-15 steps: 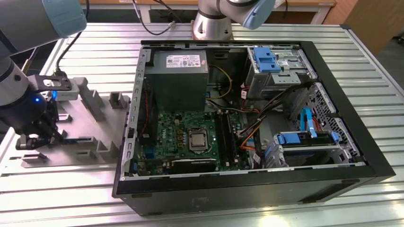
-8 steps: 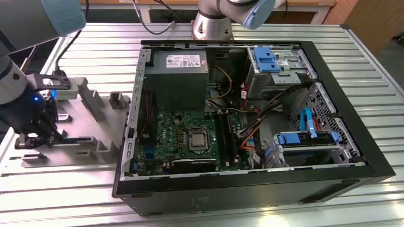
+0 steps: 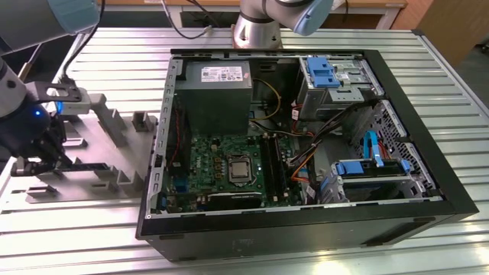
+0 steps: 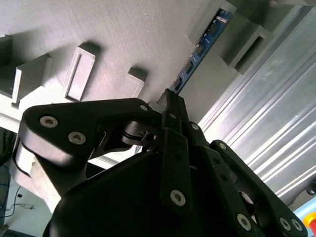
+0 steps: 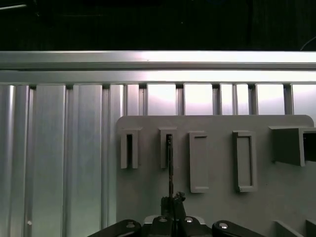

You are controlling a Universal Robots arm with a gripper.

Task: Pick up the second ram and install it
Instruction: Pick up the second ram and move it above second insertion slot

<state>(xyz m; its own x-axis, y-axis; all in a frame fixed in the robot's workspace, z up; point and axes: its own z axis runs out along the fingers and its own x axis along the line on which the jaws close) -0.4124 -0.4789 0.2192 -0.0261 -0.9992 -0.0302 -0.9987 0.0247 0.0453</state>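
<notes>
The second ram (image 4: 201,43) is a slim stick held just above the grey fixture plate (image 3: 91,189), on the exterior view's left. Its far end is just above a slotted block (image 5: 168,143). In the first wrist view the ram (image 5: 169,170) shows edge-on, running straight into my fingers. My gripper (image 4: 173,101) is shut on the stick's near end, with both black fingers pressed together around it. In the exterior view the gripper (image 3: 63,163) hangs low over the plate, and the ram (image 3: 90,166) reaches from it toward the computer case.
An open computer case (image 3: 306,229) lies on the slatted metal table (image 3: 443,103), with the green motherboard (image 3: 221,160) and its dark memory slots (image 3: 271,166) inside. Cables (image 3: 306,154), blue drive brackets (image 3: 359,169) and a power supply (image 3: 217,80) crowd the case. Other raised blocks (image 3: 141,121) stand on the plate.
</notes>
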